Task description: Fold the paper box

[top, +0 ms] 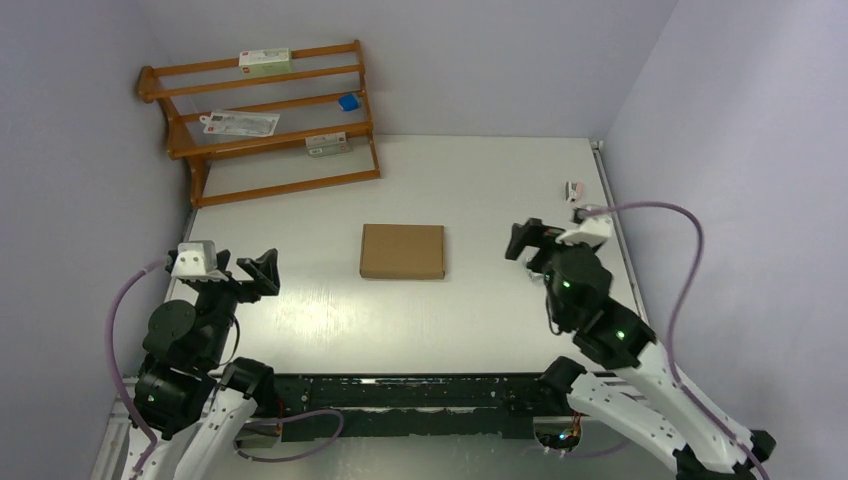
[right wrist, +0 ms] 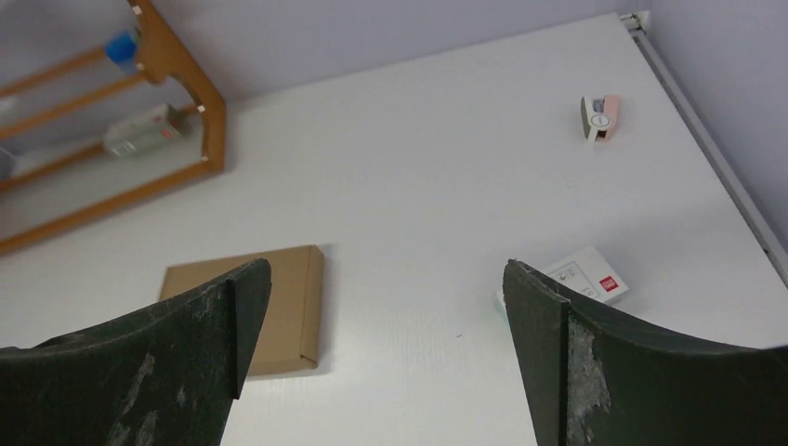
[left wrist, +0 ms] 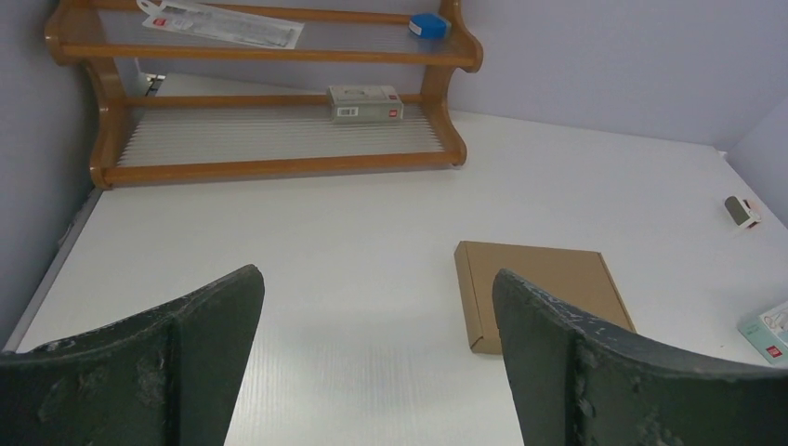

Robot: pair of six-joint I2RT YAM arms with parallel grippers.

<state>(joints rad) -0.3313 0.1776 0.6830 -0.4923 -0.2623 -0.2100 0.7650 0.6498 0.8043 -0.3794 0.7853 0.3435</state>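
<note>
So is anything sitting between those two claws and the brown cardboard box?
Nothing visible does. The paper box lies flat mid-table, with only white tabletop between it and the open left gripper and open right gripper.

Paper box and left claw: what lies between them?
Only bare white table separates the left claw from the paper box, plain in the top external view and the left wrist view.

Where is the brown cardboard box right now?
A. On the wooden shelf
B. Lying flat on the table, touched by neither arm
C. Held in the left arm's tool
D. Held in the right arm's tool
B: the paper box lies flat on the table, and the left tool and right tool are both open and well apart from it.
</note>
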